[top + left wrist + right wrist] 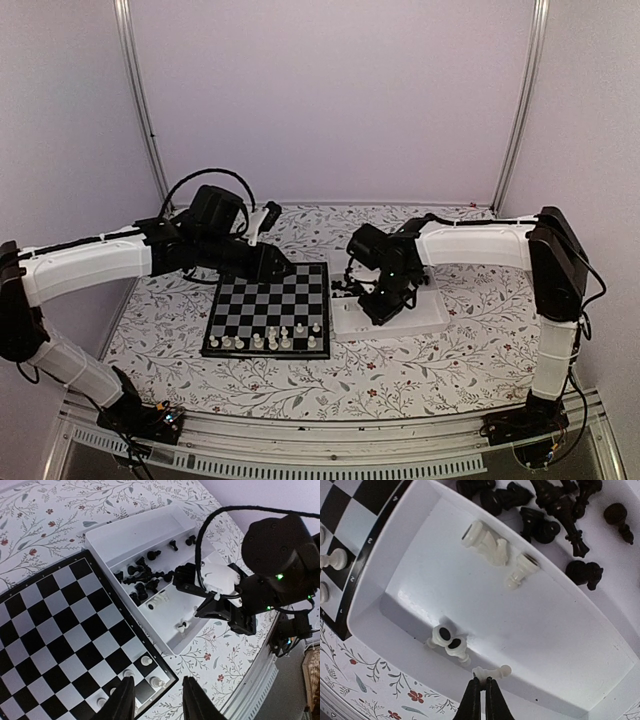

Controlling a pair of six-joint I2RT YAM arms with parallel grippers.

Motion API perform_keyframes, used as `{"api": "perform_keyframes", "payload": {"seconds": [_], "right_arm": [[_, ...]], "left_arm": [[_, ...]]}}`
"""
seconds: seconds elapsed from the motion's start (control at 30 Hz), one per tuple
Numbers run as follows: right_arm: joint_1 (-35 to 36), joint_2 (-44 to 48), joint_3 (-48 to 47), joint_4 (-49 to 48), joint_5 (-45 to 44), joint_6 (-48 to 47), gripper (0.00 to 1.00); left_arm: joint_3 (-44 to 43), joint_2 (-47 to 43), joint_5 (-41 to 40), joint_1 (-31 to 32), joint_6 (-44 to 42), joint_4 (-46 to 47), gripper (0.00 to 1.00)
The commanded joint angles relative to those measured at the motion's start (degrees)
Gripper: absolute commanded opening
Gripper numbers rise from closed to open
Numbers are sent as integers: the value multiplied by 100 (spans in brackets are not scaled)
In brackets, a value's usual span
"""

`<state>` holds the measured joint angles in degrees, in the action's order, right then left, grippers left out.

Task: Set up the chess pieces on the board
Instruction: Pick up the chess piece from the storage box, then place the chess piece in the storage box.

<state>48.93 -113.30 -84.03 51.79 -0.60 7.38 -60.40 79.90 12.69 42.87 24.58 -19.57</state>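
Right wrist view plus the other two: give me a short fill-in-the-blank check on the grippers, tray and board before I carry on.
1. The right gripper has its fingers ___, tips beside a white piece lying in the tray.
2. The left gripper, over the board, has its fingers ___.
3. The standing pieces on the board are all ___.
4. The black pieces lie in the ___.
Missing words: shut; open; white; tray.
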Motion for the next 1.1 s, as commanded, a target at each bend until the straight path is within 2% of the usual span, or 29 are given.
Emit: {"api": "perform_keyframes", "payload": {"seconds": [0.0, 0.37, 0.53, 0.73, 1.07], "right_arm": [[71, 498, 16, -262, -350, -394, 2], [247, 995, 86, -717, -309, -1015, 3], [243, 811, 254, -757, -147, -1108, 3], [215, 649, 423, -952, -504, -1792, 3], [-157, 230, 519, -1218, -638, -2249, 7]], "left_arm": [[-271, 282, 610, -172, 343, 207, 36], [-768, 1329, 1959, -652, 1262, 799, 36], [-1037, 1668, 2125, -657, 1285, 724, 36], [-1018, 1666, 2231, -657, 1264, 646, 36], [-972, 1615, 2346, -653, 1098, 401, 37]]}}
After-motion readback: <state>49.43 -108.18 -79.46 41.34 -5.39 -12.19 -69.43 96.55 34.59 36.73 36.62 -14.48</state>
